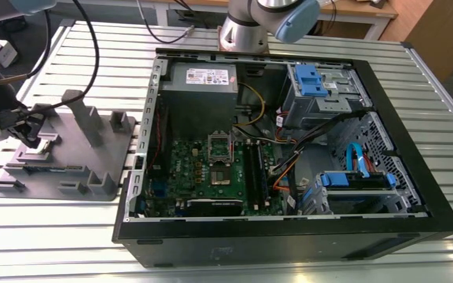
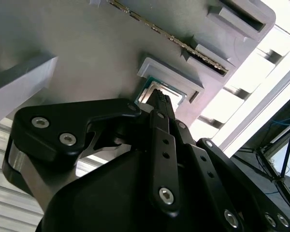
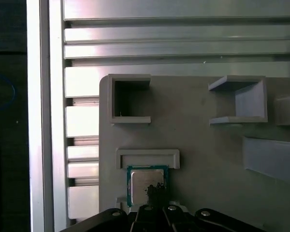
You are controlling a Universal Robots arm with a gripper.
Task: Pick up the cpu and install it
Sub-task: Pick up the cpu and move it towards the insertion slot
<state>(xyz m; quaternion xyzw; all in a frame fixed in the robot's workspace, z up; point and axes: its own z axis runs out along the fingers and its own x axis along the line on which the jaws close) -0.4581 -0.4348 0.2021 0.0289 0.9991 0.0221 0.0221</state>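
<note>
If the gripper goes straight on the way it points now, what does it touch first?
Probably the cpu, lying in its recess on the grey tray directly ahead of the gripper; the gap between them is unclear.

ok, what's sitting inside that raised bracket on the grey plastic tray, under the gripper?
The small square silvery cpu with a green rim lies flat there on the grey plastic tray. The black gripper covers one edge; contact cannot be seen.
</note>
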